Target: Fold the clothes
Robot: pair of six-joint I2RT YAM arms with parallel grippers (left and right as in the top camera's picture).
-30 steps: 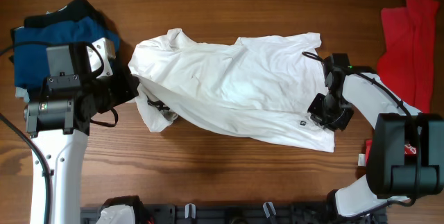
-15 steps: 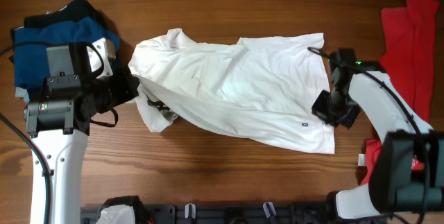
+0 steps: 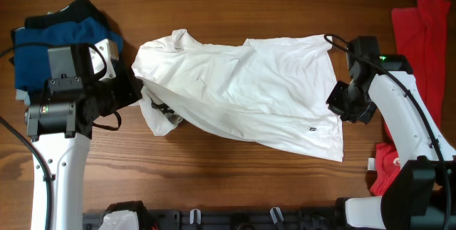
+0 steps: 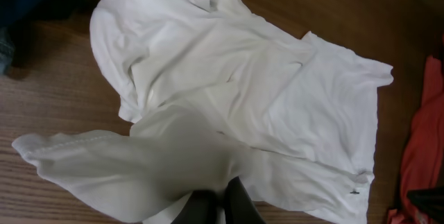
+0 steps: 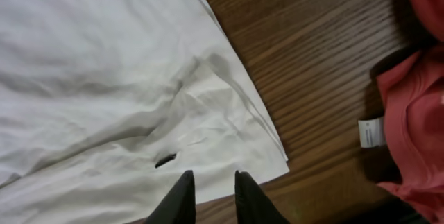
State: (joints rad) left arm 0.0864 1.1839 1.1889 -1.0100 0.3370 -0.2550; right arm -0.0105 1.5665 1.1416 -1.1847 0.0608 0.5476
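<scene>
Left arm (image 3: 53,159): white tubular link; black joint housing carrying a grey square block (image 3: 68,63); black cables (image 3: 105,124) looped beside the housing. Right arm (image 3: 399,116): white rounded links; black joint housings; one green indicator light (image 3: 385,58); a thin black cable (image 3: 422,119) routed along the link. Right gripper (image 5: 214,195): two dark, tapered, smooth fingers; left gripper (image 4: 223,207): fingers equally dark and narrow.
</scene>
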